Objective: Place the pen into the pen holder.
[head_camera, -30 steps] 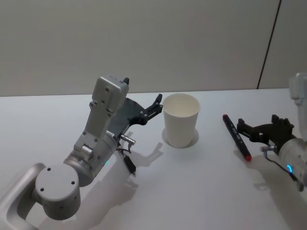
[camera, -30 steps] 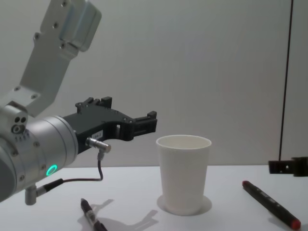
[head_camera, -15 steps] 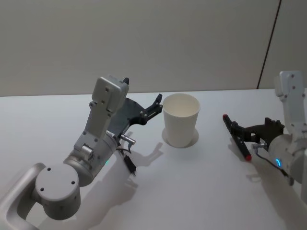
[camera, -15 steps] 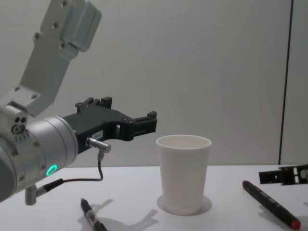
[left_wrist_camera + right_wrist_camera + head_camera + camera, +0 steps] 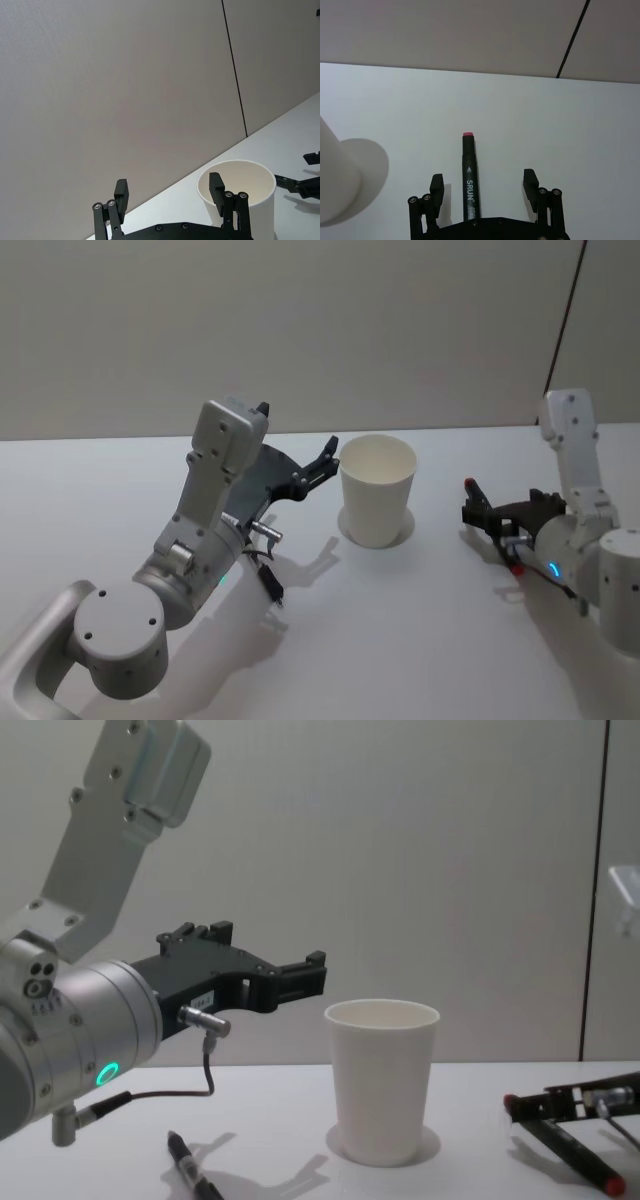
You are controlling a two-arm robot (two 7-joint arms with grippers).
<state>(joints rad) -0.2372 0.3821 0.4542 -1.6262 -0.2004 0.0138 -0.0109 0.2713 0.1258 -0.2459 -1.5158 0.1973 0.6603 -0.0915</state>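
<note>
The pen holder (image 5: 378, 490) is a white paper cup standing upright mid-table, also seen in the chest view (image 5: 383, 1080) and the left wrist view (image 5: 240, 192). A black pen (image 5: 469, 180) with red ends lies flat on the table to its right (image 5: 582, 1160). My right gripper (image 5: 483, 186) hovers low over this pen (image 5: 514, 562), open, one finger on each side, not touching it. My left gripper (image 5: 325, 455) hangs open in the air just left of the cup's rim (image 5: 300, 978), holding nothing.
A second, smaller black pen (image 5: 272, 586) lies on the table under my left arm (image 5: 190, 1170). The white table (image 5: 400, 640) has free room in front of the cup. A plain wall stands behind.
My right arm has swung left and down, bringing its open gripper from beside the pen to astride it. The left arm, cup and both pens have not moved.
</note>
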